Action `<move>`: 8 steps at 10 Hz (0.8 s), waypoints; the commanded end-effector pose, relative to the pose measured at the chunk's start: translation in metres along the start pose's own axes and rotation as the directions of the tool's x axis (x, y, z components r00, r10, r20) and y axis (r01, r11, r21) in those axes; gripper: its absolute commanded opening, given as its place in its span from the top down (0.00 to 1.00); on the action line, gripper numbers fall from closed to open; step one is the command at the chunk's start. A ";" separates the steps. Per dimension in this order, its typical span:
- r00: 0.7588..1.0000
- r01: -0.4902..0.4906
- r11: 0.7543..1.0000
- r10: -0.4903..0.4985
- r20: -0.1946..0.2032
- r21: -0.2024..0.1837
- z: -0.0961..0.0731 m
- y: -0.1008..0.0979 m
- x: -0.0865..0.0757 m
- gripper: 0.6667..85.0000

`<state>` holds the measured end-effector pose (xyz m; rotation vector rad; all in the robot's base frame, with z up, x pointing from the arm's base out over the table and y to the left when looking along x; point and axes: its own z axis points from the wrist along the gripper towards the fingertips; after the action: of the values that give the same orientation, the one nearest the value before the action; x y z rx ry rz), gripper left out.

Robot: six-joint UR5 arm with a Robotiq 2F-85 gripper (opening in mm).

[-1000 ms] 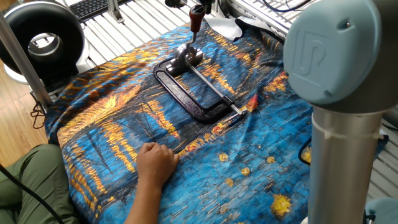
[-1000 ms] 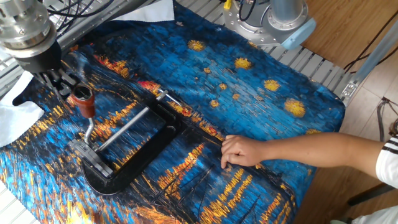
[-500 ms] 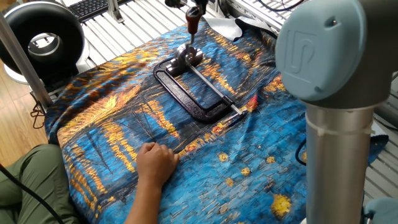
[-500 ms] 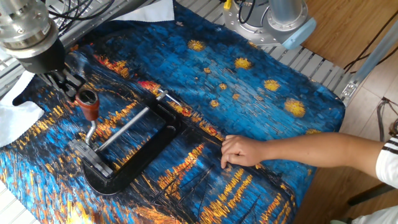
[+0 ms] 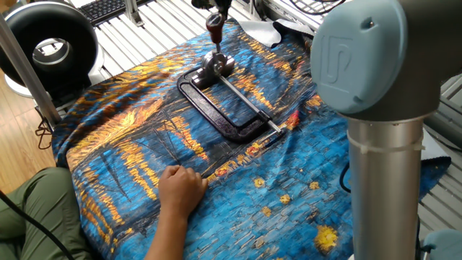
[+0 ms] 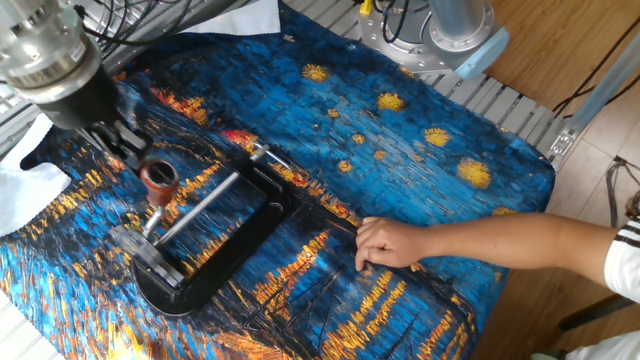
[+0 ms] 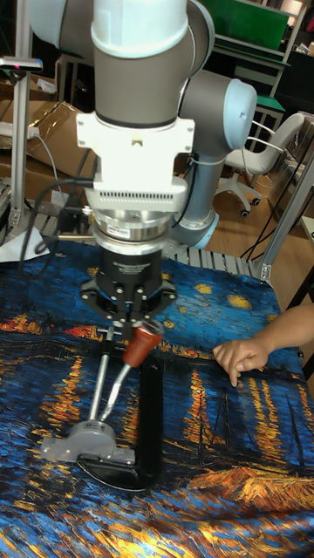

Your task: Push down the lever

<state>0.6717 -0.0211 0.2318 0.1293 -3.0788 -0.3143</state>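
The lever [image 6: 157, 185] is a short silver arm with a reddish-brown rounded tip [image 7: 139, 343]. It rises tilted from the grey head of a black clamp frame [image 6: 230, 262] lying on the blue painted cloth. In one fixed view the lever [image 5: 214, 27] stands at the clamp's far end. My gripper [image 6: 128, 148] sits just behind and above the tip, fingers together and touching it, holding nothing. From the tall fixed view the gripper [image 7: 131, 321] hangs directly over the tip.
A long silver rod [image 6: 200, 208] runs along the clamp frame [image 5: 211, 115]. A person's hand [image 6: 385, 243] presses the cloth [image 6: 420, 110] near the clamp's open end. A white rag [image 6: 25, 185] lies at the cloth's edge. The arm's grey base [image 6: 455, 30] stands at the far side.
My gripper has travelled toward the clamp, pushing the lever's tip along. The lever now leans further over the frame and sits lower. The hand has stayed still.
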 end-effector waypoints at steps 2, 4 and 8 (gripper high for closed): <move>1.000 -0.017 0.998 0.017 0.008 -0.063 0.010 0.031 -0.010 1.00; 1.000 -0.016 0.996 0.018 0.015 -0.088 0.016 0.042 -0.016 1.00; 0.999 -0.022 0.995 0.026 0.044 -0.096 0.031 0.064 -0.034 1.00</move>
<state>0.6890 0.0317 0.2183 0.0882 -3.0811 -0.4398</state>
